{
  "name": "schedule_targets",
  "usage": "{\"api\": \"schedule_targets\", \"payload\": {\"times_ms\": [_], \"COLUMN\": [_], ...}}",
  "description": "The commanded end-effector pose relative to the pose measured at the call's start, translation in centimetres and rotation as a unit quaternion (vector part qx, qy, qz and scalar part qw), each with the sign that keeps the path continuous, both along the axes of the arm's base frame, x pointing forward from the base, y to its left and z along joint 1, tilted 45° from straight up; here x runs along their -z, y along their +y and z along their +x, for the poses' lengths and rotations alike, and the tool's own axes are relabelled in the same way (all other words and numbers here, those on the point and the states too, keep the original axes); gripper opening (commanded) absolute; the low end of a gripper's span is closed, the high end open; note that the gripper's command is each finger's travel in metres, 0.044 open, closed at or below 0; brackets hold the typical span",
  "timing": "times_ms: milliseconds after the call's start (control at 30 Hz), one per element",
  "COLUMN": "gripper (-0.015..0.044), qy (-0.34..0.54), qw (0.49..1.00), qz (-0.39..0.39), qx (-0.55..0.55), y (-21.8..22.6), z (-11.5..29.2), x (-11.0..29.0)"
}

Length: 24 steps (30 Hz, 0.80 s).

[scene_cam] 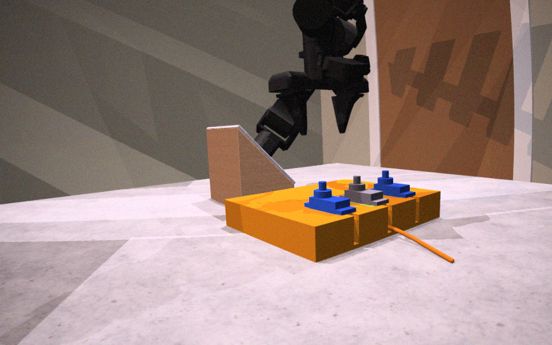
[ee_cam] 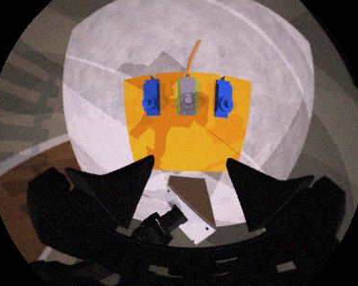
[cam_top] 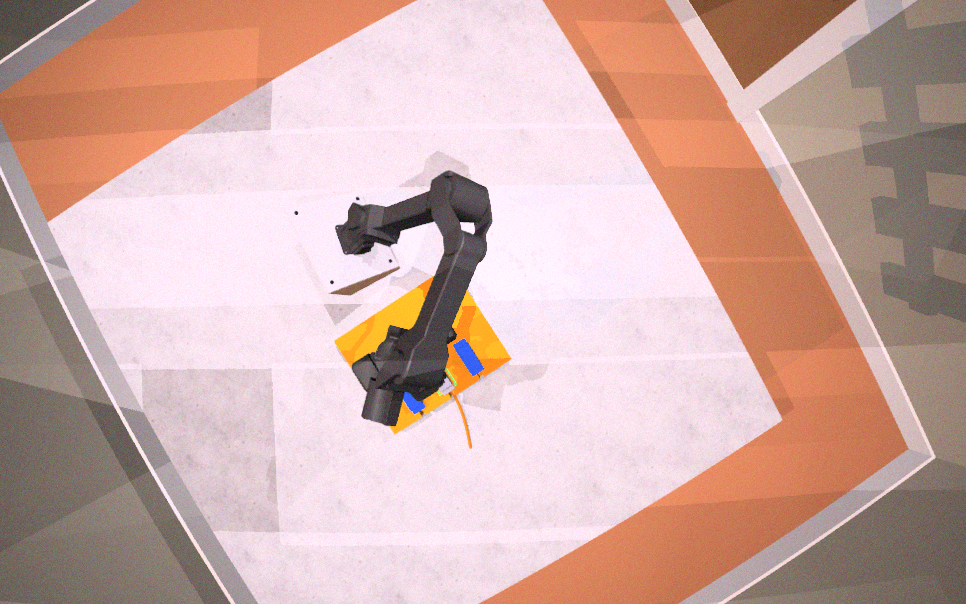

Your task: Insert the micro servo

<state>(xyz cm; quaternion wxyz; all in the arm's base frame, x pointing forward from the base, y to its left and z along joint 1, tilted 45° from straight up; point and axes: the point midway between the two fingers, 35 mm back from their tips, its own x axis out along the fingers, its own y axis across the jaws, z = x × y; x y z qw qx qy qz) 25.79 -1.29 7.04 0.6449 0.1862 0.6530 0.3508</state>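
The gripper [ee_cam: 189, 174] hangs high above the orange deck [scene_cam: 278, 214], jaws spread wide, holding nothing. The grey micro servo [scene_cam: 364, 195] sits between 2 blue servos [scene_cam: 328, 202], apparently fully down, shaft up, cable [scene_cam: 423, 244] trailing onto the worktop [scene_cam: 141, 278].

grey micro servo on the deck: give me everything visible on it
The grey micro servo is a matte, stepped block sitting low in the middle pocket of the orange deck, between two blue servos. Its round output shaft points up. Its orange cable exits through the deck's side notch onto the table. The gripper is open, well above, touching nothing.
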Motion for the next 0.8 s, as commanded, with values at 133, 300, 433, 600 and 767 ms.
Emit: {"api": "schedule_targets", "payload": {"times_ms": [133, 300, 433, 600, 767], "gripper": [0.044, 0.044, 0.044, 0.044, 0.044], "qy": [0.002, 0.001, 0.001, 0.001, 0.001], "qw": [1.0, 1.0, 1.0, 1.0, 1.0], "qz": [0.001, 0.002, 0.002, 0.002, 0.002], "qx": [-0.007, -0.005, -0.004, -0.004, -0.004], "y": [-0.7, -3.2, -3.3, -3.3, -3.3], "z": [-0.7, -0.3, -0.3, -0.3, -0.3], "x": [-0.9, -3.4, -3.6, -3.6, -3.6]}}
